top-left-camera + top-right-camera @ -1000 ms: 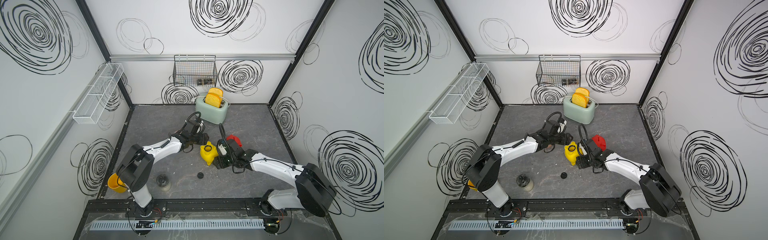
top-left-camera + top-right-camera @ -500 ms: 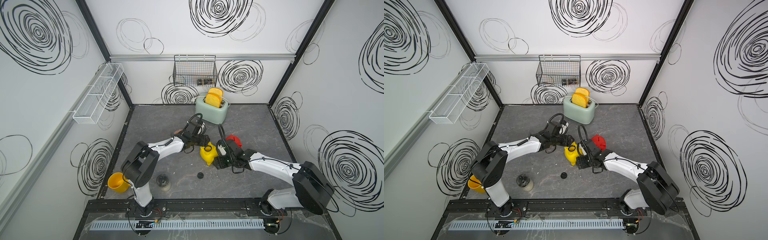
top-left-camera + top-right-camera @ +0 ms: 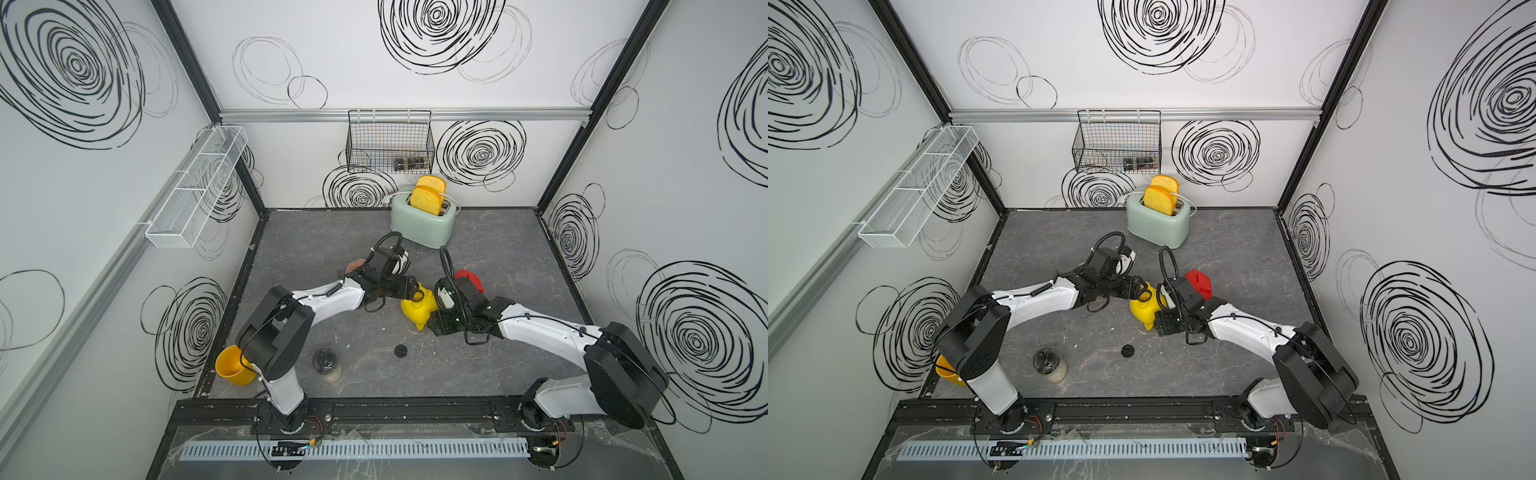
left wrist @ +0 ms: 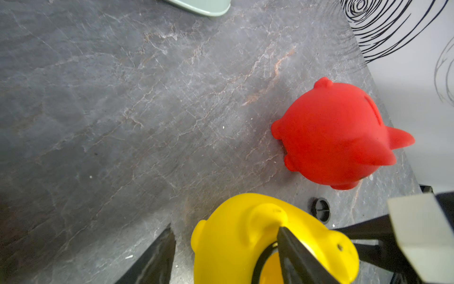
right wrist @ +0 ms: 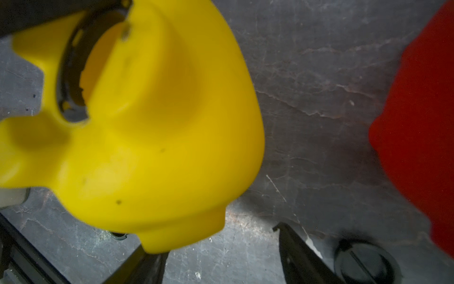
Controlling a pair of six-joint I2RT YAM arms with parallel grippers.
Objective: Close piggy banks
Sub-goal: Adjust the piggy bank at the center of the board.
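Holding left gripper (image 4: 224,227) half open, hooking one finger (image 4: 292,248) into belly hole (image 5: 71,81) of yellow pig (image 5: 159,135), leaving other finger just clear of flank. Holding right gripper (image 5: 218,242) wide close beside same pig, gripping nothing. Spotting black plug (image 5: 363,260) just beside right finger, red pig (image 4: 334,137) just beyond. Judging pig light, hollow, slick; favouring pinch on hole rim.

Blurred yellow pig (image 5: 159,137) up close, red pig (image 5: 422,127) apart, black plug (image 5: 366,260) on grey table (image 5: 319,86)
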